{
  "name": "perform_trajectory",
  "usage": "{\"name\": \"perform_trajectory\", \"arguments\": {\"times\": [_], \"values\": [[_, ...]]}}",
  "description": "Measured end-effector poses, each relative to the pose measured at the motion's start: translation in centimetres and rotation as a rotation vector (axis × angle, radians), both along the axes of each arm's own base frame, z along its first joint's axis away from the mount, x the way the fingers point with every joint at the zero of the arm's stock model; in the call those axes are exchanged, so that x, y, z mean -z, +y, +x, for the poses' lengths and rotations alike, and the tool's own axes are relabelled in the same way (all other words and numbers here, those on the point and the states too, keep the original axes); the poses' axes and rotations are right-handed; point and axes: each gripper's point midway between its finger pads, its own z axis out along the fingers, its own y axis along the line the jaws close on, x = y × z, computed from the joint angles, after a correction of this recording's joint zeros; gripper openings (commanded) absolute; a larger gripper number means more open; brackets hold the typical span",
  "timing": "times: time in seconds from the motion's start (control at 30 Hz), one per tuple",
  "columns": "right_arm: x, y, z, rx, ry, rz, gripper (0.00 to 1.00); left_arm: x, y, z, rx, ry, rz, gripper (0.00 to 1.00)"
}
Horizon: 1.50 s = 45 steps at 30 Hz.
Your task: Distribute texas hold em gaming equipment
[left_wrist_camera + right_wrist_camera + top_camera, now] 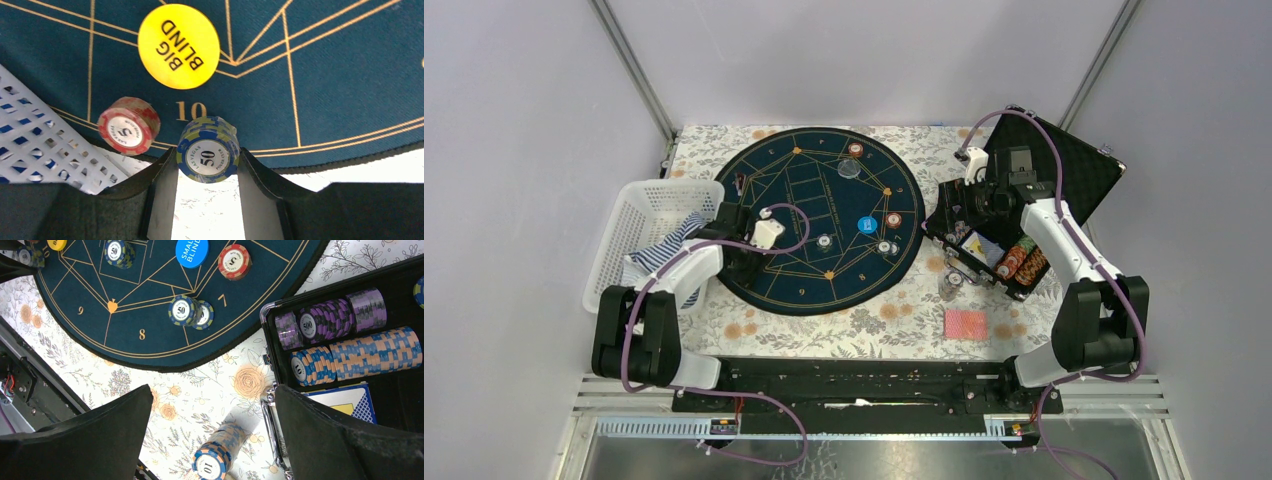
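My left gripper point(207, 159) point(736, 262) is shut on a small stack of blue-and-yellow 50 chips point(207, 150) at the near-left edge of the round mat point(325, 75). A red 5 chip stack point(128, 125) stands just to its left, and the yellow Big Blind button point(178, 46) lies ahead. My right gripper point(214, 390) point(961, 222) hangs open and empty above the tablecloth, between mat and case. Under it stands a stack of blue-and-orange 10 chips point(217, 455). On the mat lie the blue Small Blind button point(192, 252), red chips point(234, 261) and 50 chips point(185, 311). Red-backed cards point(966, 323) lie near the front.
The open black case point(1064, 170) at the right holds rows of purple 500 chips point(330, 317), blue-and-orange chips point(360, 355) and a blue card box point(350, 402). A white basket point(649, 200) with striped cloth stands close beside the left gripper.
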Motion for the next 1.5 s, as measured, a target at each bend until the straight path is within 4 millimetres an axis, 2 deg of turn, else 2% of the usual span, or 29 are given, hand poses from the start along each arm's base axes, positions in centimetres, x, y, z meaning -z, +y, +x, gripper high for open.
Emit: {"name": "perform_trajectory", "arguments": {"times": [0.13, 0.2, 0.3, 0.5, 0.6, 0.77, 0.83, 0.9, 1.0, 1.2, 1.5], "values": [[0.0, 0.0, 0.0, 0.000, -0.001, 0.000, 1.00, 0.1, 0.4, 0.8, -0.009, -0.037, 0.020, 0.53], [0.0, 0.0, 0.0, -0.001, -0.001, 0.000, 1.00, 0.1, 0.6, 0.9, -0.013, -0.045, 0.034, 0.62], [0.0, 0.0, 0.0, -0.002, -0.002, -0.001, 1.00, 0.1, 0.9, 1.0, -0.012, -0.051, 0.050, 0.69], [0.1, 0.0, -0.2, -0.010, 0.005, -0.005, 1.00, -0.8, 0.3, 0.8, 0.005, -0.046, 0.052, 0.72], [0.4, -0.1, -0.8, -0.018, 0.024, -0.010, 1.00, -2.9, -1.8, 2.1, 0.039, -0.089, 0.007, 0.74], [0.3, 0.0, -1.2, -0.028, 0.030, -0.005, 1.00, -7.3, -7.1, 5.4, 0.096, -0.179, -0.144, 0.77], [0.0, 0.0, -1.3, -0.030, 0.023, -0.002, 1.00, -8.3, -9.3, 6.8, 0.112, -0.194, -0.207, 0.78], [-0.2, 0.0, -1.3, -0.030, 0.017, -0.002, 1.00, -8.1, -10.8, 7.8, 0.122, -0.194, -0.241, 0.80], [-0.2, 0.0, -1.4, -0.030, 0.016, -0.002, 1.00, -6.7, -12.7, 8.6, 0.129, -0.164, -0.265, 0.82], [0.5, -0.1, -1.8, -0.034, 0.031, -0.007, 1.00, -3.3, -14.6, 8.6, 0.131, -0.079, -0.278, 0.82], [0.7, -0.2, -1.8, -0.033, 0.032, -0.009, 1.00, -1.6, -17.4, 9.4, 0.173, -0.054, -0.284, 0.78]]}}
